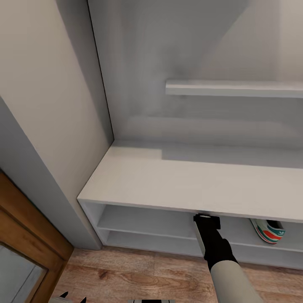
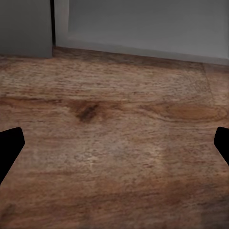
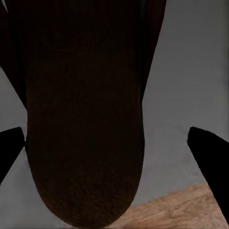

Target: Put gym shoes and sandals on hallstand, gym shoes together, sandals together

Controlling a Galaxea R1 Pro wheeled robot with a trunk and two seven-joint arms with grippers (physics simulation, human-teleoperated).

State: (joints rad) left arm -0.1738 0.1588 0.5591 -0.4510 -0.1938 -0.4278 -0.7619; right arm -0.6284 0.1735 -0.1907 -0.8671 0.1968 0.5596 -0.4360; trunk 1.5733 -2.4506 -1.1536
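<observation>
A brown sandal (image 3: pixel 86 124) lies on the grey shelf of the rack (image 1: pixel 176 185), seen close up from the right wrist view, with its rounded end toward the camera. The right gripper (image 3: pixel 107 148) sits wide around it: one black finger (image 3: pixel 9 148) is on each side, and grey shelf shows between the sandal and the right finger only, while the left finger's tip is right at the sandal's edge. In the head view the right arm (image 1: pixel 216 248) reaches from the floor side into the top open shelf of the rack, and its tip goes under the flat top, so the sandal is hidden there. A gym shoe (image 1: pixel 268 232) sits on the same shelf, well to the right of the arm, with its green stripes and red heel showing. The rack has a flat light-grey top and two long open shelves. A thin grey wall shelf (image 1: pixel 233 89) hangs on the wall above it. The floor (image 1: pixel 139 273) in front is brown wood. The left gripper (image 2: pixel 114 143) hangs over bare floor, with its two black fingertips (image 2: pixel 8 145) far apart and nothing between them. A wooden door frame (image 1: pixel 25 223) stands at the left.
</observation>
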